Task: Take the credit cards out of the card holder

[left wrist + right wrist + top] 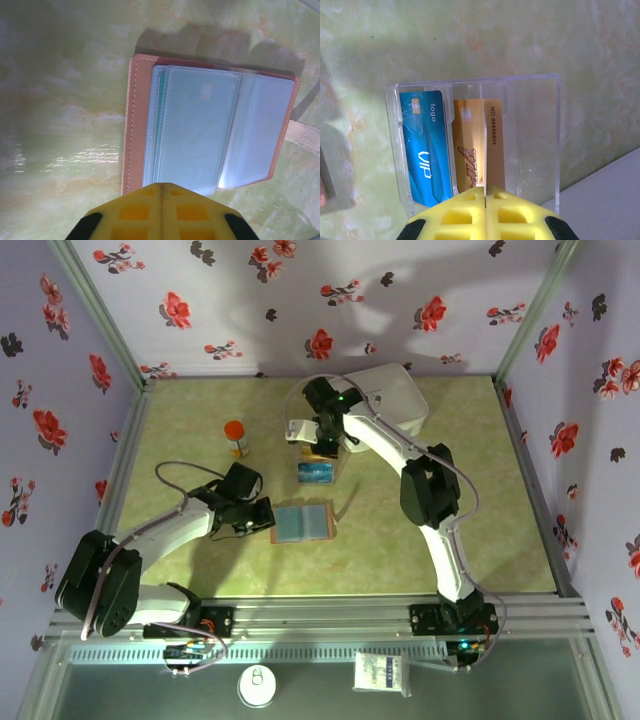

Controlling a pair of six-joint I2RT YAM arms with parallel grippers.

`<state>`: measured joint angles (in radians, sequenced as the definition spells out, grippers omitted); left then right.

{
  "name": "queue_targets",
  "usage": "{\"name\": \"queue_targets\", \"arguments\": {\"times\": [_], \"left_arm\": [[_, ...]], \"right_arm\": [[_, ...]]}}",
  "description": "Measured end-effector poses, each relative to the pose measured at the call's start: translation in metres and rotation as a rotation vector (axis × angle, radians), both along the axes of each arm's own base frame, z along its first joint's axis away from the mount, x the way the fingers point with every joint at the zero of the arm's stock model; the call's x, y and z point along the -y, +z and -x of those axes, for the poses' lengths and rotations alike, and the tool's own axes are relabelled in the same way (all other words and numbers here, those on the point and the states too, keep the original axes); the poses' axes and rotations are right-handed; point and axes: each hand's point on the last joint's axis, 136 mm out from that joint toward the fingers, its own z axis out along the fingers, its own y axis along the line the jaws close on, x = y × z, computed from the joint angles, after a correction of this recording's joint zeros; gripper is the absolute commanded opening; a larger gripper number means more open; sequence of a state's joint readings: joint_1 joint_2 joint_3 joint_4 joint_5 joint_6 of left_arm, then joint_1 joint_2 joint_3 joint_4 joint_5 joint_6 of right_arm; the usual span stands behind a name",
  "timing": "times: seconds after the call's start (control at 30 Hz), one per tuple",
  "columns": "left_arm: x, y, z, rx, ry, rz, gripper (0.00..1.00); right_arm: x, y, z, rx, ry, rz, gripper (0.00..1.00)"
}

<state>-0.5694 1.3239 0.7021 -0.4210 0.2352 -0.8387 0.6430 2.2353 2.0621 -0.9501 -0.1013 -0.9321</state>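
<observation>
Near the middle of the bench (450,540), the holder (302,522) open and flat with its clear sleeves up, and the left fingers (161,187) pressed together at its left edge, gripping nothing. Farther back, a clear tray (535,140) with a blue card (425,150) in one compartment and a gold card (475,150) in the next, the right fingers (485,190) shut together over the gold card's right end, contact impossible to tell. Near the tray, an orange-capped bottle (236,438) and a white case (390,400).
</observation>
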Motion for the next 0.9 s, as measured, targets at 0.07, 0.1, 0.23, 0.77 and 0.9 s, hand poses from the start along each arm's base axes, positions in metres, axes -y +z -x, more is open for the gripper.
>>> {"name": "queue_targets", "arguments": {"times": [0.07,0.1,0.23,0.77,0.9], "left_arm": [[0.0,-0.002,0.0,-0.004,0.001,-0.003,0.05],[-0.001,-0.003,0.0,-0.008,0.002,-0.005,0.05],[-0.001,-0.007,0.001,-0.021,0.003,-0.013,0.05],[-0.001,-0.008,0.0,-0.021,0.0,-0.015,0.05],[0.0,-0.007,-0.003,-0.009,0.001,-0.007,0.05]], "right_arm": [[0.0,0.0,0.0,0.0,-0.001,0.001,0.13],[0.0,0.0,0.0,0.0,-0.001,0.001,0.14],[0.001,0.0,-0.001,0.003,-0.012,0.006,0.16],[0.018,0.026,0.015,0.02,-0.238,-0.106,0.21],[0.023,0.033,0.025,0.006,-0.372,-0.197,0.23]]}}
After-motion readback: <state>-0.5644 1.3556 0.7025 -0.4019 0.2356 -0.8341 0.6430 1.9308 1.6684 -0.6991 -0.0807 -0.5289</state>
